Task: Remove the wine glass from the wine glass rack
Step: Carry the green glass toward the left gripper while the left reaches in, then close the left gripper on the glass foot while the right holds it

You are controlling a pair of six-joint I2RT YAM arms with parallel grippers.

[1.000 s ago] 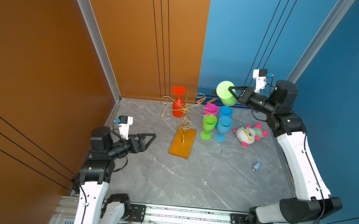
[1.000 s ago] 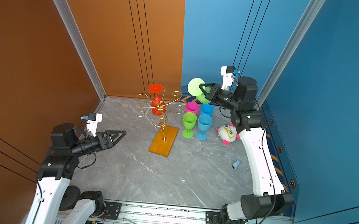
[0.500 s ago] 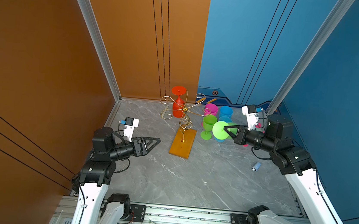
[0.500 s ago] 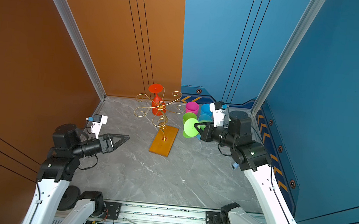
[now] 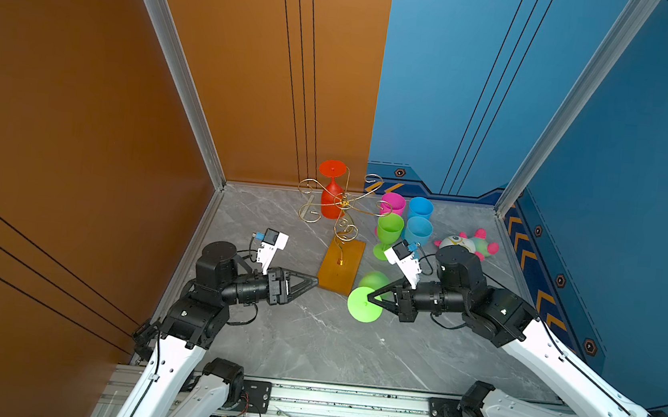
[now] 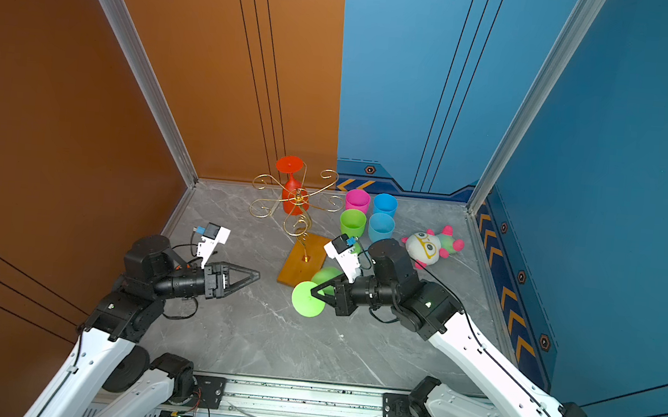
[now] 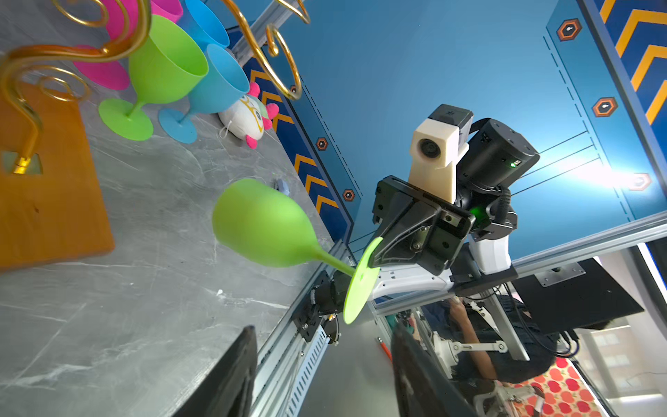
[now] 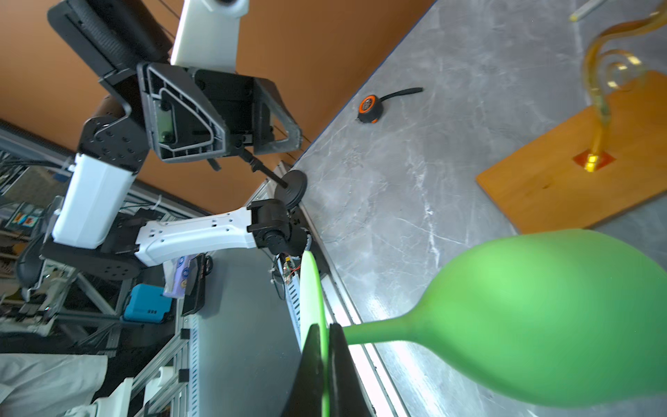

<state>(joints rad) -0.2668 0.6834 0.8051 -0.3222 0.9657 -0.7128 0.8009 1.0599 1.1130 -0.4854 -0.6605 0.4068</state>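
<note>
**Both top views.** Right pincer (image 5: 371, 300) clamped on the foot disc of the lime wine glass (image 5: 364, 304). Glass on its side, off the wire arms, bowl just beside the near corner of the wine glass rack (image 5: 341, 268) base. Left pincer (image 6: 253, 275) high over the counter (image 5: 311, 341), near the base but apart from it, nothing in it. Red wine glass (image 5: 331, 199) upside down on a rack arm. Pink, green and two blue stemmed glasses upright beside the rack. Plush toy (image 5: 466, 245) further right.

**Left wrist view.** Left pincer fingers (image 7: 234, 375) parted, gap empty. Opposite, right pincer (image 7: 373, 252) pinching the disc's edge. Lime wine glass (image 7: 260, 224) blurred, stem roughly level, bowl over bare counter near the rack base (image 7: 43, 202); contact with the counter not clear.

**Right wrist view.** Right pincer (image 8: 325, 346) tight on the disc, seen edge-on, with the bowl (image 8: 541, 325) large to one side. Left pincer (image 8: 256, 144) facing, jaws apart, empty. Tape measure (image 8: 369, 108) on the counter by the orange wall.
</note>
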